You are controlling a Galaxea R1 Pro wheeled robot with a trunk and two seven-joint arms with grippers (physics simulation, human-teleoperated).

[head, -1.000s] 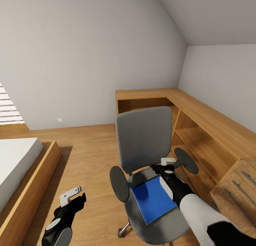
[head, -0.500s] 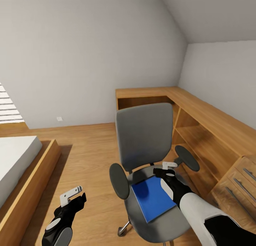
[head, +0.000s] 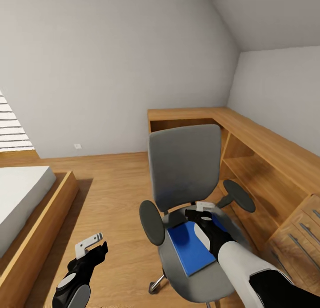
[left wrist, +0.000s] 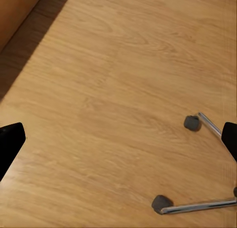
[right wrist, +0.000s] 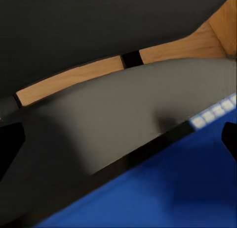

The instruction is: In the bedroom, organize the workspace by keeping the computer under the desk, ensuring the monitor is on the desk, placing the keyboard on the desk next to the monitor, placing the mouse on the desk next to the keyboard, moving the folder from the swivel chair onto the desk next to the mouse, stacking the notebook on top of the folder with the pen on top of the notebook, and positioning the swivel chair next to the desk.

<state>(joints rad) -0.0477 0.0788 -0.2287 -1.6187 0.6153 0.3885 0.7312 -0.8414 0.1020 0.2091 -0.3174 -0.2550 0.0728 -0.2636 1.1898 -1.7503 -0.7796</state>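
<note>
Folder point(head: 192, 248), blue and flat, lies on the seat of the swivel chair point(head: 186, 165) in the lower middle of the head view, tilted so one corner points toward the frame's bottom edge. The chair's grey backrest stands upright behind it, with a dark round armrest on either side, and its seat faces the camera. Behind and to the right of the chair, the wooden bench point(head: 249, 134) wraps the room's corner, with open shelves beneath and drawers at the lower right edge of the frame.

The right end effector point(head: 202, 211) sits low over the seat at the folder's far edge, just in front of the backrest. In the right wrist view its dark fingertips point(right wrist: 11, 144) show at both side edges, spread wide apart, with the folder point(right wrist: 163, 188) and the grey seat between them; whether it touches the folder cannot be told.

The left end effector point(head: 91, 245) hangs at the lower left of the head view over the wood floor point(head: 111, 196), well apart from the chair. In the left wrist view its fingertips point(left wrist: 10, 144) are likewise spread, gripping nothing, above bare floor point(left wrist: 108, 89) and two of the chair's castors point(left wrist: 191, 122) on chrome legs.

A bed point(head: 22, 196) on a wooden frame fills the left middle edge of the head view.
</note>
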